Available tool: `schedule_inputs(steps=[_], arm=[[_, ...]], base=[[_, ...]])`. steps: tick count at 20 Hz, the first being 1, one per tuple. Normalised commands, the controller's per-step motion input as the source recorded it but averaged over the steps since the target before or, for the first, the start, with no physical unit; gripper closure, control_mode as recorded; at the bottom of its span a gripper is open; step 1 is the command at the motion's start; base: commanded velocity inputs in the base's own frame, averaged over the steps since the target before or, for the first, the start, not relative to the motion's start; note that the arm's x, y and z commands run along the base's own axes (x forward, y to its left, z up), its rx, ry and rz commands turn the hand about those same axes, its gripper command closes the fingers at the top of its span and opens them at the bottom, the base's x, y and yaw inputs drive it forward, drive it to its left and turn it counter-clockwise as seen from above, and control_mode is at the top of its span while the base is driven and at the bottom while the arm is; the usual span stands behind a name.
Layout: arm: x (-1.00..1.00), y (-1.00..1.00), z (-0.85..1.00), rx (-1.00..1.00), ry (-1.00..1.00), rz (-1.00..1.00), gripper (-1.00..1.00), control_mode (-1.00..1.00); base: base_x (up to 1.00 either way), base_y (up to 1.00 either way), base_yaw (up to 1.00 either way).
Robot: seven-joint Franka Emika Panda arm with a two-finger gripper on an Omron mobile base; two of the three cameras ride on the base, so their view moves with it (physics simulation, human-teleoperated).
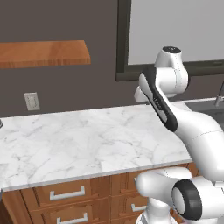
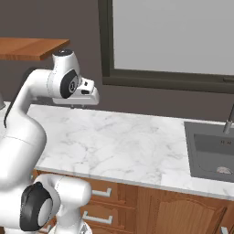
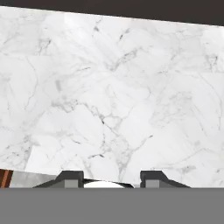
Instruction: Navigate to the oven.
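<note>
The gripper (image 3: 111, 177) hangs over a white marble counter (image 1: 78, 135). In the hand view its two dark finger tips (image 3: 70, 178) stand apart with a wide gap between them. Nothing is between them and they touch nothing. They point down at bare marble.

No oven can be seen near the jaws. What lies around the gripper is the counter, a dark wall and a big window (image 2: 173, 36) with a dark frame.

In the right base view the white arm (image 2: 27, 119) bends up from the lower left, and the hand (image 2: 84, 93) sits above the front part of the counter, away from the wall. In the left base view the arm (image 1: 175, 109) rises from the lower right and hides the hand.

A grey sink (image 2: 212, 153) is set into the counter to the right. A small pale thing (image 2: 224, 170) lies in the bottom of the sink; it is too small to tell what it is. A thin tap (image 2: 228, 119) stands at the back of the sink.

A brown wood shelf (image 1: 43, 53) hangs on the wall at the left. A white wall socket (image 1: 31, 101) sits under it, just above the counter. Under the counter are wood drawers (image 1: 65, 194) with silver bar handles (image 1: 67, 193).
</note>
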Motion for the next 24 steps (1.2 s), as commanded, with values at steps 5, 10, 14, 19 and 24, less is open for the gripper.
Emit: schedule_inputs(steps=[5, 10, 14, 19, 24], arm=[[-0.52, -0.09, -0.01, 0.0, 0.0, 0.0, -1.0, -1.0], [-0.89, -0.18, -0.12, 0.0, 0.0, 0.0, -1.0, -1.0], [-0.79, -0.01, -0.16, 0.0, -0.01, 0.0, -1.0, -1.0], [0.0, 0.0, 0.0, 0.0, 0.0, 0.0, -1.0, 1.0], [0.0, 0.0, 0.0, 0.0, 0.0, 0.0, -1.0, 1.0]], base=[[0.0, 0.0, 0.0], [0.0, 0.0, 0.0], [0.0, 0.0, 0.0], [-0.81, -0.09, 0.0], [-0.67, -0.33, 0.27]])
